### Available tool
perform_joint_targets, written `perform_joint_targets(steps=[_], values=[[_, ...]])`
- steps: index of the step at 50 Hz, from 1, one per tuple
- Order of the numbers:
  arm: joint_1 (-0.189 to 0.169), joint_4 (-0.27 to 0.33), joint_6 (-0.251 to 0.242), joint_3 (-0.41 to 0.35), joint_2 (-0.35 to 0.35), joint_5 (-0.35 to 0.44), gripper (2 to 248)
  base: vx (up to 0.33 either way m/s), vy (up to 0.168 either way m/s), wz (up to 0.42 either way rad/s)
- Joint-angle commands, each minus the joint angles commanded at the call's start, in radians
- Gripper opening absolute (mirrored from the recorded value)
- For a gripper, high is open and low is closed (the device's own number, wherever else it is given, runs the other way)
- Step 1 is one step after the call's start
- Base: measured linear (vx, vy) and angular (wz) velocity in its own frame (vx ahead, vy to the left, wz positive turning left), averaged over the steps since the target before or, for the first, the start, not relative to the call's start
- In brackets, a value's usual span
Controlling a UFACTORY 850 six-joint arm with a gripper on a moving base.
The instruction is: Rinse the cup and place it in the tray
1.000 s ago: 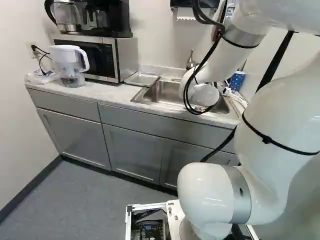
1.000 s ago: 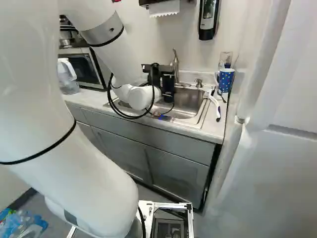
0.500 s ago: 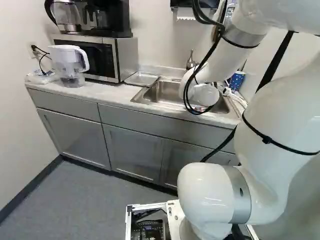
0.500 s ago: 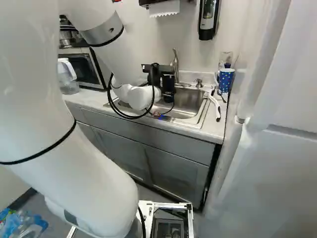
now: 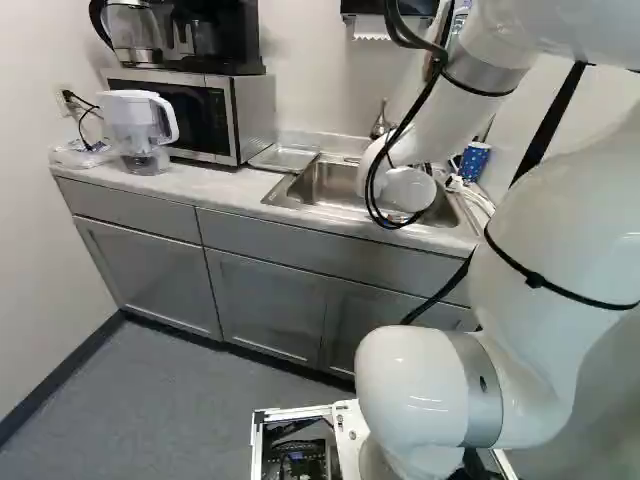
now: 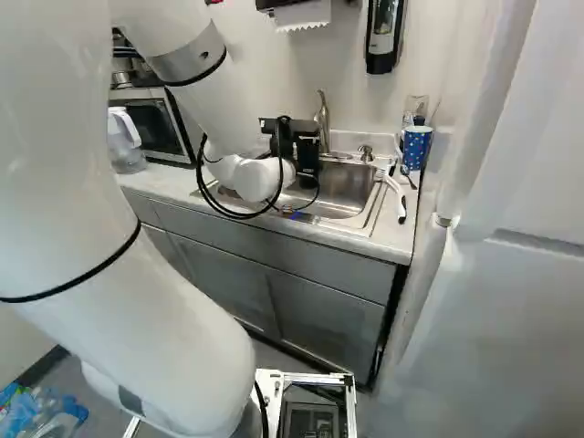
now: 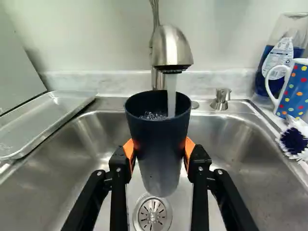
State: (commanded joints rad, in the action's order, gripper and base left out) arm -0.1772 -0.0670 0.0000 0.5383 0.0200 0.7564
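Note:
Over the sink, the black gripper [image 6: 308,151] shows at the end of my arm in the right base view. In the wrist view the gripper [image 7: 159,151] is shut on a dark cup [image 7: 159,139], an orange pad pressing on each side. The cup stands upright above the drain, its mouth under the faucet [image 7: 172,48]. Water runs from the faucet into it, and bubbling water shows inside. Beside the sink basin [image 7: 231,144], the silvery tray [image 7: 43,120] lies on the counter near the wall.
A spotted blue mug [image 7: 294,89], a bottle of blue liquid [image 7: 274,62] and a brush [image 7: 294,139] stand or lie at the sink's other side. A microwave [image 5: 190,115] and a water pitcher [image 5: 140,125] are on the counter. A soap dispenser [image 6: 381,36] hangs on the wall.
The gripper has shifted very slightly over the sink in the right base view. The base has not moved.

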Motion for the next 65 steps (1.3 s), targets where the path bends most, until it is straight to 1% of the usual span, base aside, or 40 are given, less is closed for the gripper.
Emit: perform_joint_targets(steps=[31,52,56,65], values=[[0.103,0.0,0.0,0.024,-0.019,0.0,120,0.0,0.0,0.0],[0.171,0.0,0.0,0.03,0.02,-0.002,120,0.0,0.0,0.0],[0.179,0.0,0.0,0.032,0.028,-0.007,120,0.0,0.0,0.0],[0.183,0.0,0.0,0.035,0.045,-0.026,120,0.0,0.0,0.0]])
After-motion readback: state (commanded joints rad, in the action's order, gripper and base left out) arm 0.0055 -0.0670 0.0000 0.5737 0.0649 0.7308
